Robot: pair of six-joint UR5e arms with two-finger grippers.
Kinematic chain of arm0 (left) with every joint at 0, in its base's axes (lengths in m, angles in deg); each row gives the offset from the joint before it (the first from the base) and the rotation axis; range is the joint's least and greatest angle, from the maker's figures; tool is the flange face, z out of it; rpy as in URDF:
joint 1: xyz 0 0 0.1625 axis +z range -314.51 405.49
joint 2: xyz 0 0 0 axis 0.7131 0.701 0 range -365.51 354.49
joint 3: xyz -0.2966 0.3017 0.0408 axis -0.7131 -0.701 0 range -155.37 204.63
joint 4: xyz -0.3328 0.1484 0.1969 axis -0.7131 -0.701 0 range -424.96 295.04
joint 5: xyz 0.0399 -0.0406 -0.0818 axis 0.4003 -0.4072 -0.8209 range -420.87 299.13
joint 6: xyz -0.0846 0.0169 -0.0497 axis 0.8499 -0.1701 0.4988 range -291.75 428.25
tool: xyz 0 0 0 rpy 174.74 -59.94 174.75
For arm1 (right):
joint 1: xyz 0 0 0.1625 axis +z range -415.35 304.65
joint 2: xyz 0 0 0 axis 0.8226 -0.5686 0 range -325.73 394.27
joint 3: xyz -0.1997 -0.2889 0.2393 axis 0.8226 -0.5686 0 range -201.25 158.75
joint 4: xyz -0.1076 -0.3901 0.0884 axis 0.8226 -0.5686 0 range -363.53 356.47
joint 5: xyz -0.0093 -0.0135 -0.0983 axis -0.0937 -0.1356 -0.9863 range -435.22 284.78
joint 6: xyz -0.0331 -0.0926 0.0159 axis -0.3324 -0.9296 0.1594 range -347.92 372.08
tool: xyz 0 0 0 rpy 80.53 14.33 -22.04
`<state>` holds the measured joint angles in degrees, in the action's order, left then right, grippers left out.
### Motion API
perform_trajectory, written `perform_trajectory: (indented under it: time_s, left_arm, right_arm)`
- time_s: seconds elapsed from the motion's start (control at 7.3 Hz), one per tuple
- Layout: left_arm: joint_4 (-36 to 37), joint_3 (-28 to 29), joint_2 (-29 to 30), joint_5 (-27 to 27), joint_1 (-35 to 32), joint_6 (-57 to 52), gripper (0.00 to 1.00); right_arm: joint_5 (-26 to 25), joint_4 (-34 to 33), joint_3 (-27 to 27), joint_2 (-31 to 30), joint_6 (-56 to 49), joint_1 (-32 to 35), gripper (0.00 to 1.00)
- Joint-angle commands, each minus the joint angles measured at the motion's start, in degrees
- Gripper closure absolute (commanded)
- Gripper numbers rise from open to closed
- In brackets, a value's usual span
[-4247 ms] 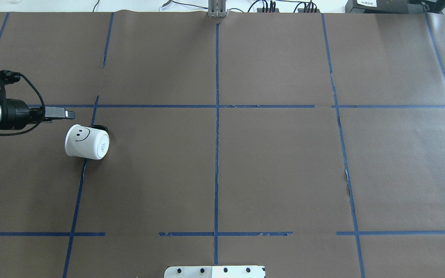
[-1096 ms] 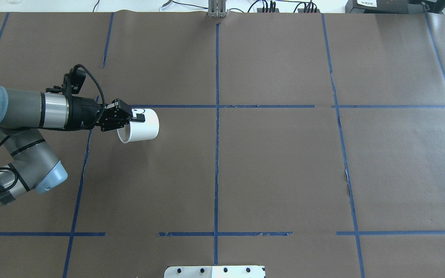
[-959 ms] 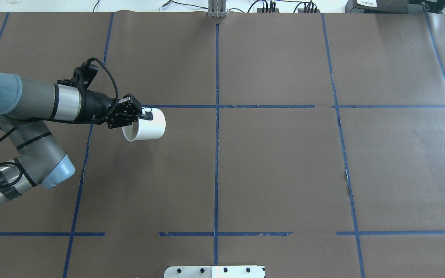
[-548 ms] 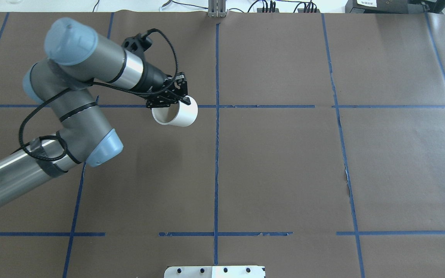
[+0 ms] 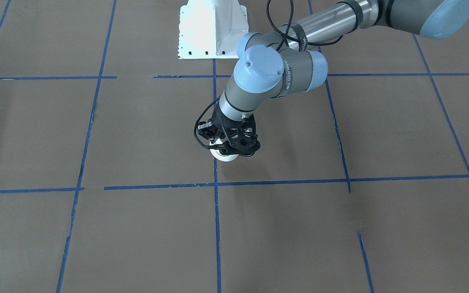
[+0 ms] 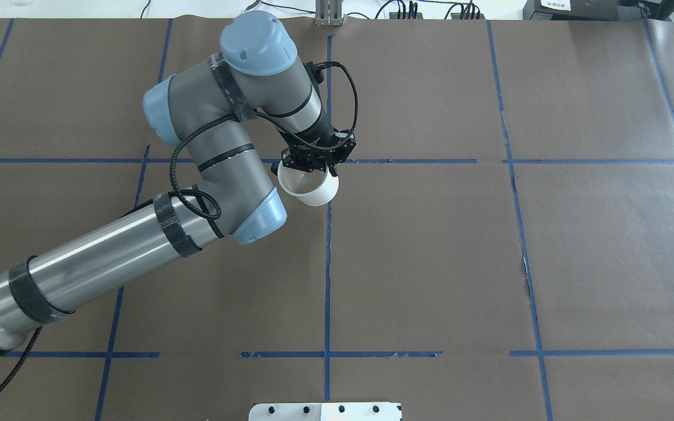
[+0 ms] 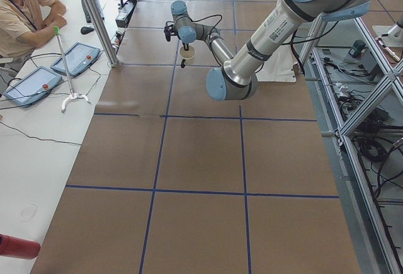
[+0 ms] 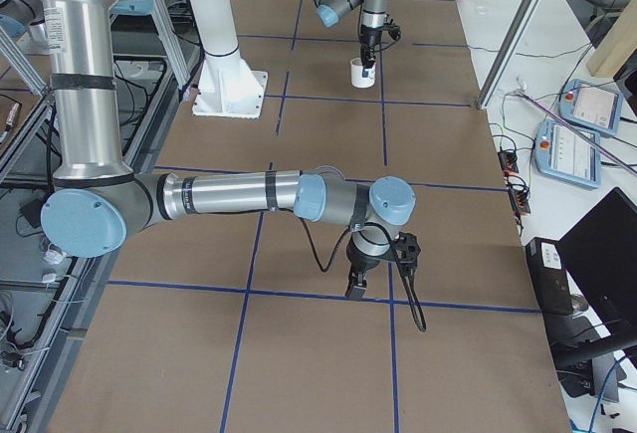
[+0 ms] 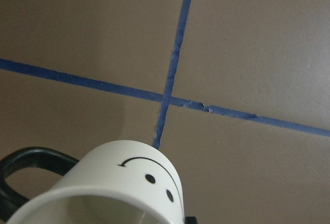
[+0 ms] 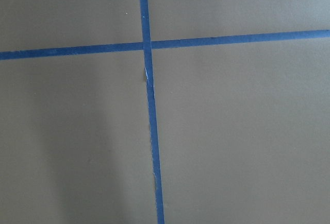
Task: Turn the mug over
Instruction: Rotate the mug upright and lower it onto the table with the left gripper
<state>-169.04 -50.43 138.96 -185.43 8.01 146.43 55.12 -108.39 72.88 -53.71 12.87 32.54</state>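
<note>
Left arm comes in low from the robot's left and bends over toward the central tape cross on the brown-paper worktop. Left hand points down, right at that cross, fingers pinched tight on the rim of the mug, on the rim's cross-facing side. The grip looks narrow, with just the wall thickness between the fingers.

Mug hangs just robot-side of the tape cross and overlaps the centre tape line. Mouth faces up, base down. Long axis is near vertical, with the top tipped a bit toward the robot's left, so the pale inside shows from overhead.

In the left wrist view the smiley face is on the outer wall, facing the tape cross. The black handle sticks out to that view's left.

From the front the mug is mostly hidden under the hand and only a white sliver shows. The base hangs above the worktop.

Right hand is well apart from the central tape cross, toward the worktop's right end. It points down over another tape crossing and shows in the side view, fully open.
</note>
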Motion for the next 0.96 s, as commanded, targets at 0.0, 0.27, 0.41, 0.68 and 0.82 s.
perform_trajectory:
  time_s: [0.0,0.27,0.41,0.68,0.82]
  left_arm:
    - [0.9,4.3,2.2,0.0,3.1,-1.3,1.00]
    - [1.0,5.1,2.3,0.3,5.0,-1.3,1.00]
    - [1.0,5.3,2.4,1.0,5.0,-1.3,0.71]
    - [1.1,2.7,2.0,4.2,5.4,-1.2,0.00]
    - [2.5,-1.6,1.7,3.9,4.6,-1.2,0.00]
  right_arm:
    - [0.0,0.0,0.0,0.0,0.0,0.0,0.00]
    - [0.0,0.0,0.0,0.0,0.0,0.0,0.00]
    - [0.0,0.0,0.0,0.0,0.0,0.0,0.00]
    - [0.0,0.0,0.0,0.0,0.0,0.0,0.00]
    - [0.0,0.0,0.0,0.0,0.0,0.0,0.00]
